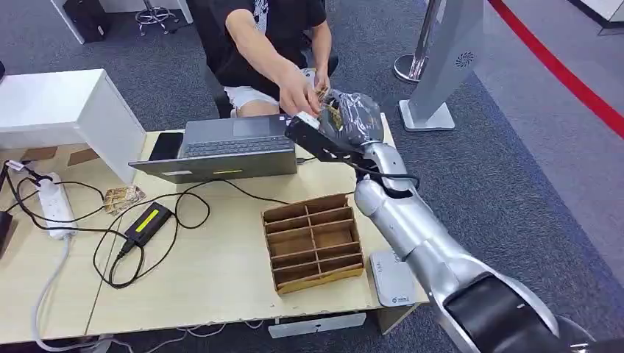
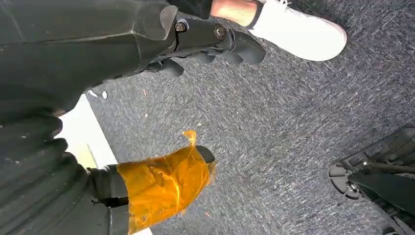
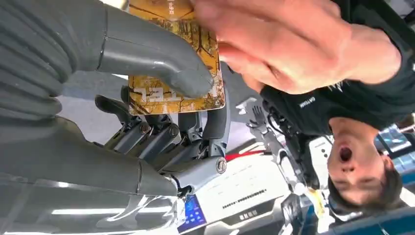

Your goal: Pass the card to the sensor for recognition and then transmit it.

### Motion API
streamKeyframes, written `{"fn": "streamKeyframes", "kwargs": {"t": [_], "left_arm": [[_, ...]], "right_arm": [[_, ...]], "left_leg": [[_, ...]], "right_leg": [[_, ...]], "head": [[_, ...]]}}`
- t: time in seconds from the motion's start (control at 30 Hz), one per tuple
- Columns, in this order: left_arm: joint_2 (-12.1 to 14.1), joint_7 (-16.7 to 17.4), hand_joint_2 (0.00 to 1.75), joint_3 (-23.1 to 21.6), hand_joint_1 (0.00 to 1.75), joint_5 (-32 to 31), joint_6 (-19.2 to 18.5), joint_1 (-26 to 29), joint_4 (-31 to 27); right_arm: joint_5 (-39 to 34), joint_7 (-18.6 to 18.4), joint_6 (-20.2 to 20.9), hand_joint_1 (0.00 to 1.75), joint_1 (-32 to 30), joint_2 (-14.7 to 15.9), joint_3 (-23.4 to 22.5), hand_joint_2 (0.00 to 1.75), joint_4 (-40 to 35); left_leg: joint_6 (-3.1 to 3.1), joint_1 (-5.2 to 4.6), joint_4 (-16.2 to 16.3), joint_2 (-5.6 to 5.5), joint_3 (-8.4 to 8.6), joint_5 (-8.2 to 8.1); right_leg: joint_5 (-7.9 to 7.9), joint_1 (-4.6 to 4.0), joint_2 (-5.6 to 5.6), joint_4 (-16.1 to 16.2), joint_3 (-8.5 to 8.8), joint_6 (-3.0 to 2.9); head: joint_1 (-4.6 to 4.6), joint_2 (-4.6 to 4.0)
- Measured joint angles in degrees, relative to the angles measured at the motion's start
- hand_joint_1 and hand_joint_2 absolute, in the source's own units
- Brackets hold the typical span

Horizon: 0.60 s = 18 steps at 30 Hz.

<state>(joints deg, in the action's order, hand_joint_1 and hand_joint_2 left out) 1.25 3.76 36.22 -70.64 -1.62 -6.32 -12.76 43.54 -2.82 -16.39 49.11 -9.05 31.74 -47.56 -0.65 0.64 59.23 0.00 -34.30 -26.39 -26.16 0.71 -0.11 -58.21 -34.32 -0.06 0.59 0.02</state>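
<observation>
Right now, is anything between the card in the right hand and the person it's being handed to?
Nothing visible. The right hand pinches the card under its thumb, and the person's hand is already on the card's far end, above the table's back edge beside the laptop.

The right hand [image 1: 346,118] held the card [image 1: 329,110] above the surface [image 1: 221,279], where a person's hand [image 1: 300,94] touched it.
</observation>
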Motion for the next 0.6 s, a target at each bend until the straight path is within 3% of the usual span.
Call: {"fn": "streamKeyframes", "kwargs": {"t": [0.03,0.07,0.1,0.13,0.27,0.3,0.43,0.57,0.6], "left_arm": [[0.0,0.0,1.75,0.0,0.00,-0.1,0.0,0.0,0.0],[0.0,0.0,1.75,0.0,0.00,-0.2,0.0,0.0,0.0],[0.0,0.0,1.75,0.0,0.00,-0.2,0.0,0.0,0.0],[0.0,0.0,1.75,0.0,0.00,-0.3,0.0,0.0,0.0],[-0.1,0.0,1.75,0.0,0.00,-0.3,0.1,0.0,0.0],[-0.1,0.0,1.75,0.0,0.00,-0.3,0.1,0.1,0.0],[-0.1,0.0,1.75,0.0,0.00,-0.2,0.2,0.1,0.0],[-0.1,-0.3,1.75,0.0,0.00,0.3,0.7,0.3,0.0],[-0.1,-0.4,1.75,0.0,0.00,0.5,0.8,0.4,0.0]], "right_arm": [[-0.2,0.3,-0.1,1.40,0.0,-0.2,0.0,1.75,0.6],[-0.4,0.8,-0.4,0.56,0.0,-0.3,-0.1,1.75,1.1],[-1.1,1.5,-0.6,0.07,0.0,-0.5,-0.1,1.75,1.7],[-1.8,2.1,-0.7,0.00,0.0,-0.7,-0.2,1.75,2.1],[-3.8,4.3,-0.9,0.00,-0.2,-1.5,-1.0,1.75,2.4],[-4.0,4.5,-1.0,0.00,-0.2,-1.7,-1.0,0.00,2.4],[-4.5,4.9,-1.1,0.00,-0.6,-1.9,-1.4,0.00,1.9],[-10.4,8.2,-1.1,0.00,-3.2,-1.9,-2.3,0.00,-3.3],[-11.6,9.2,-1.0,0.00,-4.2,-1.9,-2.5,1.75,-5.3]], "left_leg": [[0.00,0.00,0.0,0.00,0.00,0.00],[0.00,0.00,0.0,0.00,0.00,0.00],[0.00,0.00,0.0,0.00,0.00,0.00],[0.00,0.00,0.0,0.00,0.00,0.00],[0.00,0.00,0.0,0.01,0.00,0.00],[0.00,0.00,0.0,0.01,0.00,0.00],[0.00,0.00,0.0,0.01,-0.01,0.00],[0.00,0.00,0.0,0.00,-0.01,0.00],[0.00,0.00,0.0,0.00,-0.01,0.00]], "right_leg": [[0.00,0.00,0.00,0.0,0.00,0.00],[0.00,0.00,0.00,0.0,0.00,0.00],[0.00,0.00,0.00,0.0,0.00,0.00],[0.00,0.00,0.00,0.0,0.00,0.00],[0.00,0.00,0.02,0.0,-0.01,0.00],[0.00,0.00,0.02,0.0,-0.01,0.00],[0.00,0.00,0.01,0.0,-0.01,0.00],[0.00,0.00,0.01,0.0,-0.01,0.00],[-0.01,0.00,0.01,0.0,-0.01,0.00]], "head": [[0.00,0.00],[0.02,0.00],[0.00,-0.02],[0.02,-0.02],[0.00,-0.02],[0.02,-0.02],[0.02,-0.02],[0.02,-0.02],[0.00,-0.02]]}}
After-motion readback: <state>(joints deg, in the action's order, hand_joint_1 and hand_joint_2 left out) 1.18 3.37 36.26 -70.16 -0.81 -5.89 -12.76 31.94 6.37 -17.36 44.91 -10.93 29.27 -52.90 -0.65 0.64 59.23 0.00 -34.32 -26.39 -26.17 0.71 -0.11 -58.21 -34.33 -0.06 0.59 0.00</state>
